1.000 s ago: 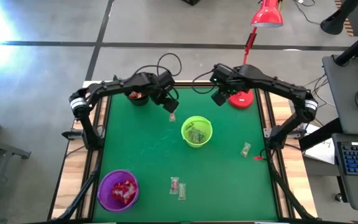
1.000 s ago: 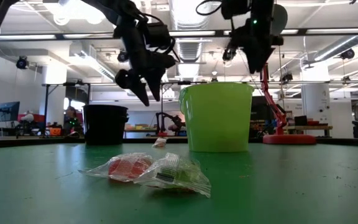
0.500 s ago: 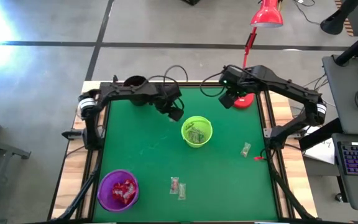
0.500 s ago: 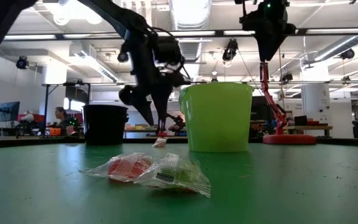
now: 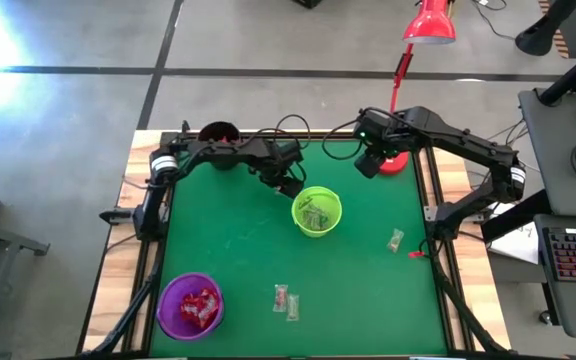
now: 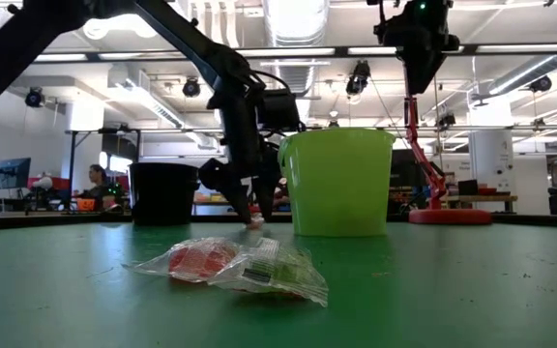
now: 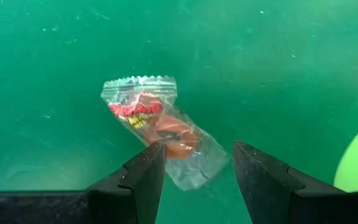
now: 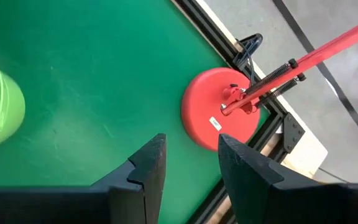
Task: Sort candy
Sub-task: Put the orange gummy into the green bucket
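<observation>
Left gripper (image 7: 194,177) partly open, straddled red candy (image 7: 160,127) on table (image 7: 278,68); recommended descent: centre, clamp wrapper. Right gripper (image 8: 188,165) hovered empty, parted.

Overhead, table-level and two wrist views

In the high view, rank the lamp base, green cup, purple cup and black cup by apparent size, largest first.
1. purple cup
2. green cup, about like the lamp base, which the right arm partly covers; unranked between them
3. black cup, partly hidden by the left arm
</observation>
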